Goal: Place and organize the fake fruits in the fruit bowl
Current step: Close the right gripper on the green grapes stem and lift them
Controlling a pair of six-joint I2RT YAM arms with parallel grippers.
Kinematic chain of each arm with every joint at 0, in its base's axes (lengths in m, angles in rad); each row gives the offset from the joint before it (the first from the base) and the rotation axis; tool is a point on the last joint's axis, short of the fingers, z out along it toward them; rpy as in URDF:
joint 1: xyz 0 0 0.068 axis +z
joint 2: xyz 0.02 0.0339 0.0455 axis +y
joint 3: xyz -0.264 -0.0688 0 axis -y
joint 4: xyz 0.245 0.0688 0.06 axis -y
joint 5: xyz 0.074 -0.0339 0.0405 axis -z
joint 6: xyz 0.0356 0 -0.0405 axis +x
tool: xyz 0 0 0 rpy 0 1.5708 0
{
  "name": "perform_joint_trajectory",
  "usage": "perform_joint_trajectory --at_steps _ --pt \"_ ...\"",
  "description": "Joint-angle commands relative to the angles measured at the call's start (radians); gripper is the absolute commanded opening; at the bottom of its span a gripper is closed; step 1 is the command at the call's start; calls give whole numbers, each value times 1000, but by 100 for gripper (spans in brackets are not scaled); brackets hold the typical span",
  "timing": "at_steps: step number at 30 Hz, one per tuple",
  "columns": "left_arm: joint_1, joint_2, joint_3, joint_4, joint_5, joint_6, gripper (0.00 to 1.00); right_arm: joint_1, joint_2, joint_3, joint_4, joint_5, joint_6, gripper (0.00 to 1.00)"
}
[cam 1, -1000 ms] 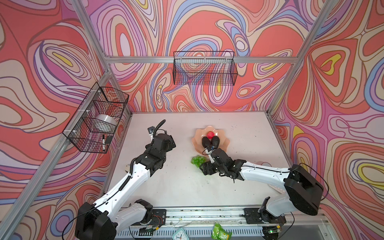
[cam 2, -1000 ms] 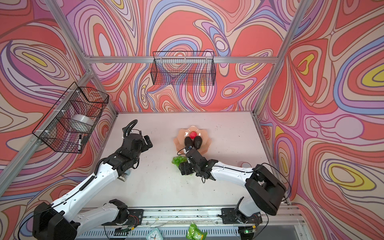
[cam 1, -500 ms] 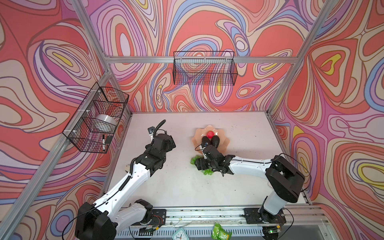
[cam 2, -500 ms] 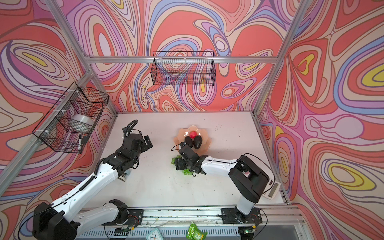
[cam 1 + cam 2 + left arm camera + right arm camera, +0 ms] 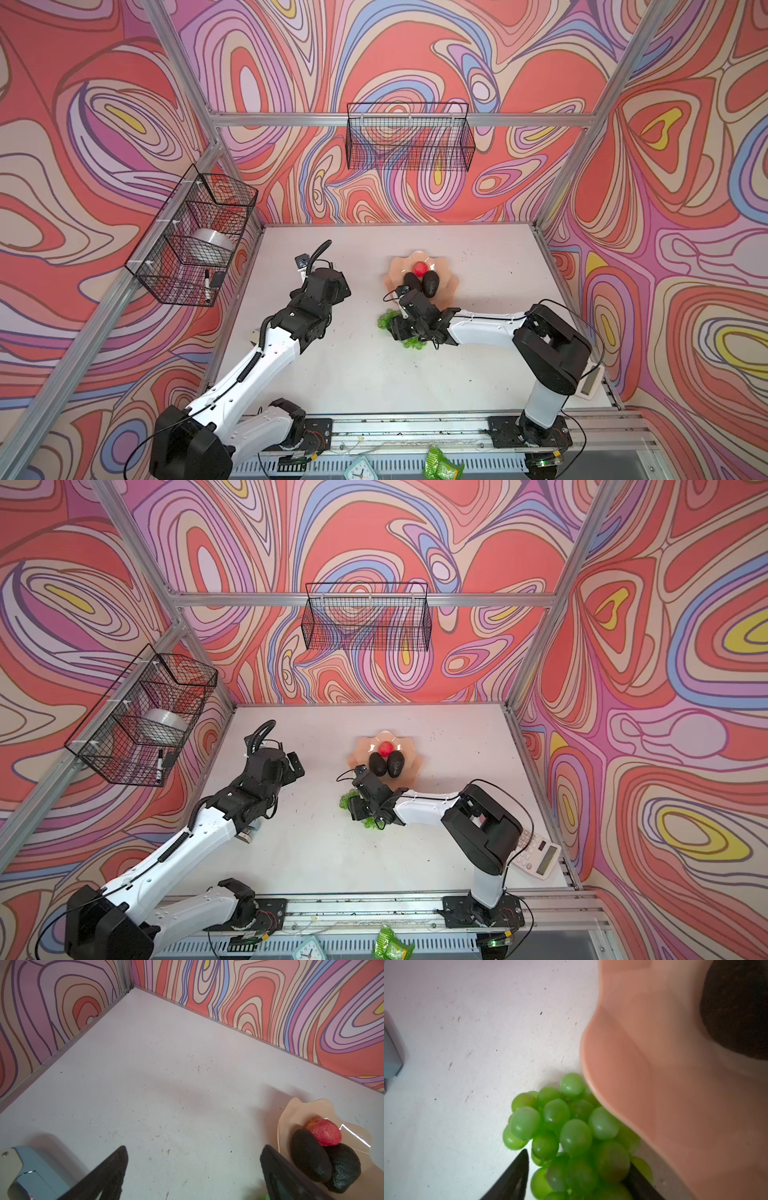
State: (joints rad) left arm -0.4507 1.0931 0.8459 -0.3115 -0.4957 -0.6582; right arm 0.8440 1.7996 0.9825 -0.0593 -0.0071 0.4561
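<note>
White tabletop [image 5: 374, 374], scuffed and flecked with dark specks, boxed in by aluminium framing and walls printed in swirling bands of red, pink, lilac, blue and yellow.

The bunch of green grapes [image 5: 571, 1132] lies on the table just in front of the fruit bowl [image 5: 449, 282], and in the right wrist view some grapes run under the bowl's scalloped rim [image 5: 664, 1084]. The right gripper [image 5: 578, 1158] is down over the bunch, hiding most of it in both top views [image 5: 384, 320] [image 5: 345, 801]. Its two dark fingers stand partly apart on either side of the grapes, but whether they press on them cannot be told.

In the peach-pink bowl the two dark avocados [image 5: 377, 764] [image 5: 395, 764] lie side by side and touching, with the red fruit [image 5: 385, 749] just behind them against both.

The left gripper [image 5: 193, 1148] hangs above bare table well to the left of the bowl, its fingers spread wide with nothing between them. A pale blue and cream object [image 5: 25, 1169] rests on the table near it.

A black wire basket [image 5: 409, 137] hangs on the back wall. A second wire basket [image 5: 195, 237] on the left wall holds a silvery roll [image 5: 214, 243] and a marker [image 5: 206, 286]. A calculator [image 5: 538, 856] sits at the table's front right corner. Past the front rail lie a small clock [image 5: 360, 471] and a green packet [image 5: 442, 463]. The print on all three is too small to read.
</note>
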Motion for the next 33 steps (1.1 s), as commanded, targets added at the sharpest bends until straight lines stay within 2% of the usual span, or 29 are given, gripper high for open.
perform_joint_trajectory --at_steps 1,6,12,28,33 --pt "6 -13 -1 -28 -20 -4 100 10 29 10 -26 -10 -5 56" --pt "6 -18 4 -37 -28 0 100 11 5 12 -23 -19 -20 43" --pt "8 -27 2 -42 -39 3 100 11 -59 34 -43 -24 -50 34" --pt "14 -50 -15 -46 -46 -12 100 10 -241 157 -130 -34 -56 25" --pt "17 -58 -16 -52 -46 -13 100 10 -228 208 -203 -16 -85 29"
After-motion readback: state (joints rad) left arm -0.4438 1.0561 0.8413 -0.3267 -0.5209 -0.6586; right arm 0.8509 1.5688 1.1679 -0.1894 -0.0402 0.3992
